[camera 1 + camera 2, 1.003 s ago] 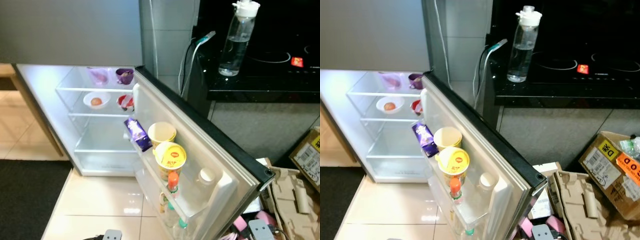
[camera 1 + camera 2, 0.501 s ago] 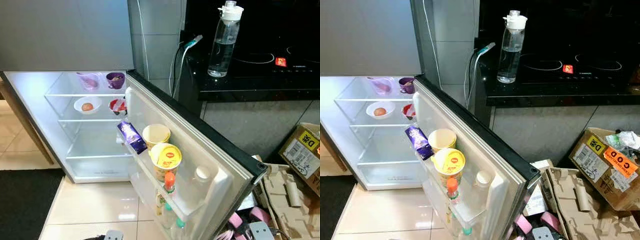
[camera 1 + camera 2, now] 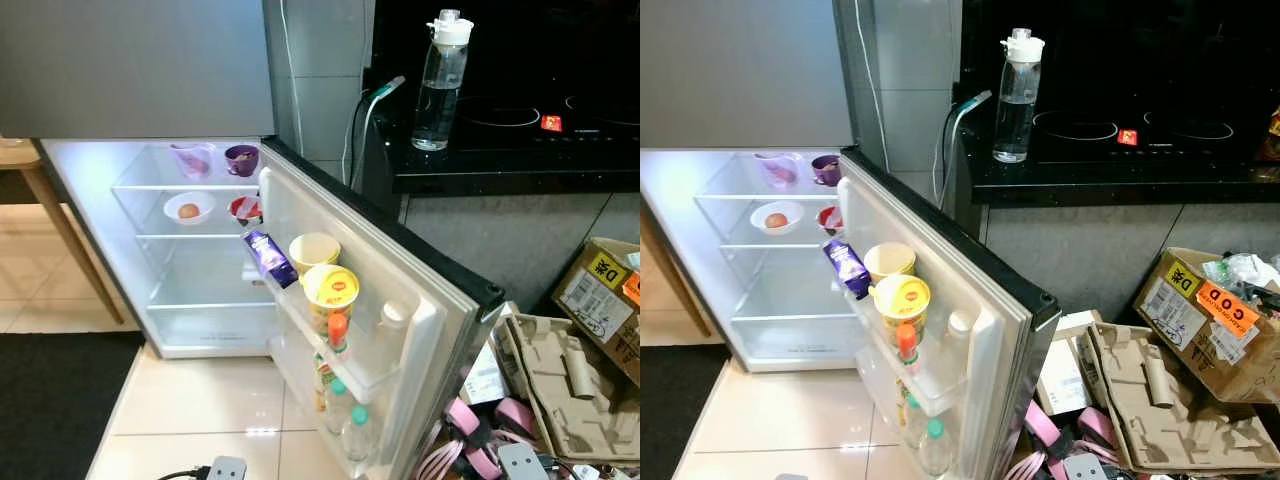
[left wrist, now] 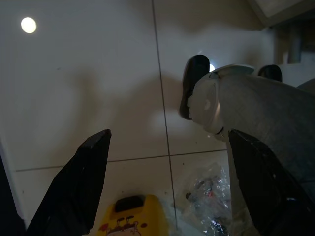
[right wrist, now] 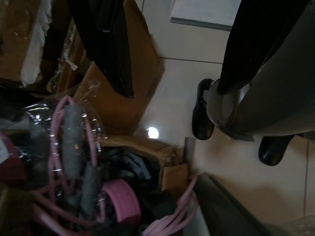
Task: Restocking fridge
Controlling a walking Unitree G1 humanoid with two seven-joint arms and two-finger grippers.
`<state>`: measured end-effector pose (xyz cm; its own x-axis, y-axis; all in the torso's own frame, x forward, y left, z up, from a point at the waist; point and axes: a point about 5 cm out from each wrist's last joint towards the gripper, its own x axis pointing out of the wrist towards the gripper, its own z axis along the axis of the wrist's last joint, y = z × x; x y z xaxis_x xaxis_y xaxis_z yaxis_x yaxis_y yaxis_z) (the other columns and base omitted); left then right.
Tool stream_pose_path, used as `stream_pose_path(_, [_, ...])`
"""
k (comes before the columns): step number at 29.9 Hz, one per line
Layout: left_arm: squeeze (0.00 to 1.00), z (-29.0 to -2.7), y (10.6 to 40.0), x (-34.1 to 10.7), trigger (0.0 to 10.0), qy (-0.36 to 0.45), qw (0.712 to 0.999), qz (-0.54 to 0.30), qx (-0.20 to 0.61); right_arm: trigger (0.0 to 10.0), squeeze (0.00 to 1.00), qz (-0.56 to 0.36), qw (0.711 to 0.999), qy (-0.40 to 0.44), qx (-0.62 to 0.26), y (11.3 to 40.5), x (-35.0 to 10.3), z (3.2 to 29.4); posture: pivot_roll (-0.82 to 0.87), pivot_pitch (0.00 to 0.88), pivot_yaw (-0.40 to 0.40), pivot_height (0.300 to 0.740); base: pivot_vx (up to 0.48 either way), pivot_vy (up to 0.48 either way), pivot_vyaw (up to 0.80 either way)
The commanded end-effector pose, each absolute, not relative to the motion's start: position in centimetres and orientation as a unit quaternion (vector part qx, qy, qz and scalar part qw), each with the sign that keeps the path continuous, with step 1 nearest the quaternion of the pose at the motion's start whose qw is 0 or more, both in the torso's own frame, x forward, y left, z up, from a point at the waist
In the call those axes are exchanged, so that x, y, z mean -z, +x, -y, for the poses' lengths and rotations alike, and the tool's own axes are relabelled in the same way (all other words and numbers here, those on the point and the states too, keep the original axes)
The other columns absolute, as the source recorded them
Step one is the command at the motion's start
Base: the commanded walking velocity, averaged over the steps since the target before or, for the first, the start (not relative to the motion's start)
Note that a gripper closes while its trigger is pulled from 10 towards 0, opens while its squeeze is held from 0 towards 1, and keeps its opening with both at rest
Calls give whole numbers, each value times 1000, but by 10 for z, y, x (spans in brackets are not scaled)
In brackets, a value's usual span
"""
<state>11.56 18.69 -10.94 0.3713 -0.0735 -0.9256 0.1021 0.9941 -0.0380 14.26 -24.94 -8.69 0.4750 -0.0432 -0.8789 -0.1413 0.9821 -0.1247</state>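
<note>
The fridge stands open, its lit compartment low against the tiled floor, its door swung wide toward the robot. On the top glass shelf sit a clear cup and a purple cup; one shelf down there is a white bowl holding something round and a red-and-white bowl beside it. The lower shelves look bare. The door rack carries a purple snack packet, a pale paper cup, a yellow-lidded noodle cup, a small orange-capped bottle and a white-capped bottle, with green-capped bottles in the rack below.

To the right, a black worktop with a hob carries a clear water bottle near its edge; a cable hangs down its side. Below it, cardboard boxes, a moulded pulp tray and pink tubing clutter the floor beside the door's free edge. A wooden leg stands left of the fridge, a dark mat in front.

The left hand hangs over pale tiles, fingers spread wide and holding nothing, above a yellow object and crinkled plastic. The right hand hangs over the pink tubing and cardboard, its fingers wide too, and empty.
</note>
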Motion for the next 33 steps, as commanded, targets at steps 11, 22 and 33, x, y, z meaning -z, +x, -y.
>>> stream_pose_path(11, [0, -177, 94, 117, 10000, 7, 799, -597, 68, 10000, 0, -507, 857, -91, -28, 147, 85, 250, -89, 0, -58, 740, -274, 0, 0])
stream_pose_path(22, [0, -172, 98, 116, 10000, 5, 803, -593, 65, 10000, 0, -489, 867, -97, -7, 155, 81, 255, -92, 0, -54, 740, -71, 0, 0])
stream_pose_path(33, [0, -179, 94, 116, 10000, 7, 800, -597, 59, 10000, 0, -314, 941, -45, 117, 238, 18, 290, -86, 0, -54, 740, 0, 0, 0])
